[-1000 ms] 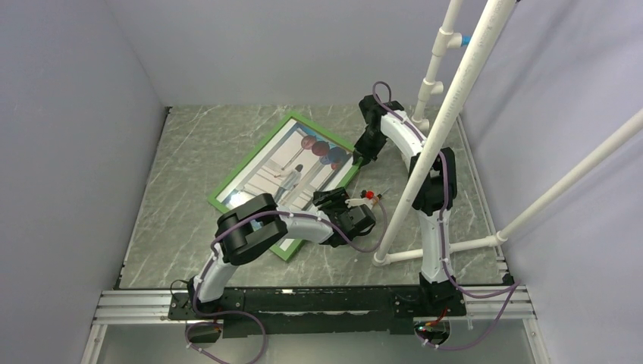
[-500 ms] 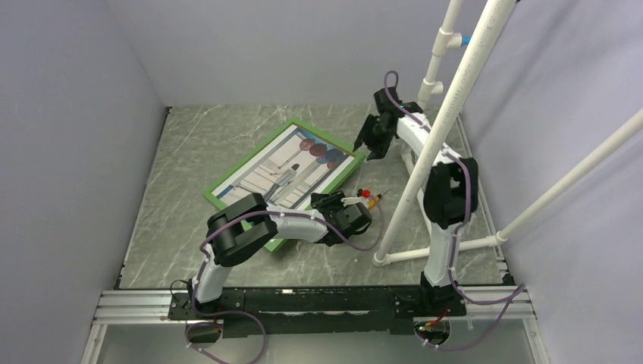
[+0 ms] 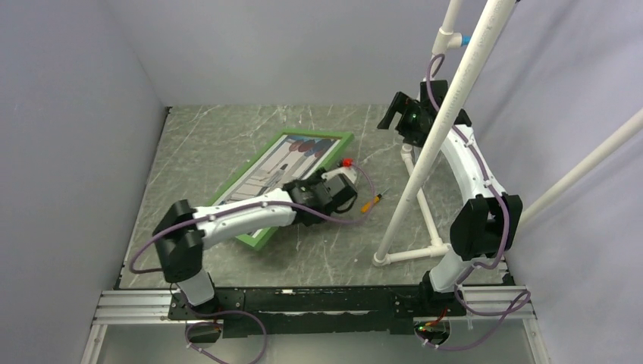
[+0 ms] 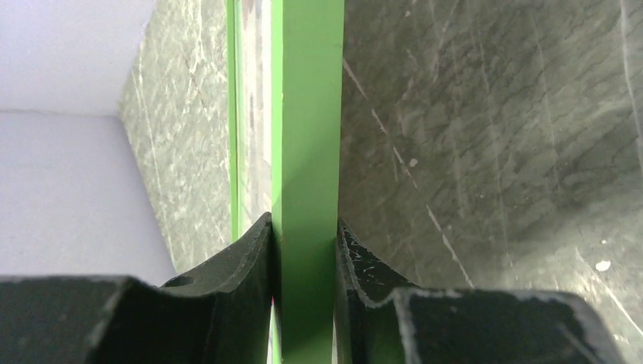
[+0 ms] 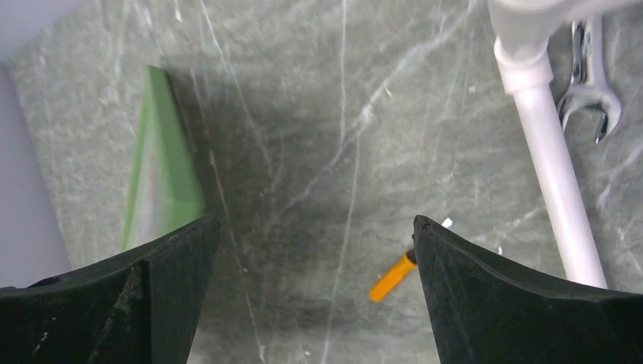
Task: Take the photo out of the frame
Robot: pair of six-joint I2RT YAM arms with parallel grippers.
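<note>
The green frame (image 3: 261, 227) stands tilted on the grey table, its right side lifted off the surface. The photo (image 3: 297, 152) still sits in it, showing pale steps and dark balloons. My left gripper (image 3: 300, 197) is shut on the frame's right rail. In the left wrist view the green rail (image 4: 307, 136) runs straight up between both pads, with that gripper (image 4: 303, 231) clamped on it. My right gripper (image 3: 392, 114) hangs open and empty at the back right, apart from the frame. In the right wrist view it (image 5: 312, 227) is wide open above the table, and the frame (image 5: 163, 171) lies far left.
A white pipe stand (image 3: 425, 152) rises between the arms, its base pipe (image 5: 550, 152) on the table. An orange-handled screwdriver (image 3: 370, 203) lies right of the frame. A wrench (image 5: 593, 83) rests beside the pipe. Walls close in on three sides.
The left gripper closed on the frame's right rail and tipped the frame up, swinging it left. The right gripper let go of the far corner, opened wide and drew back to the right.
</note>
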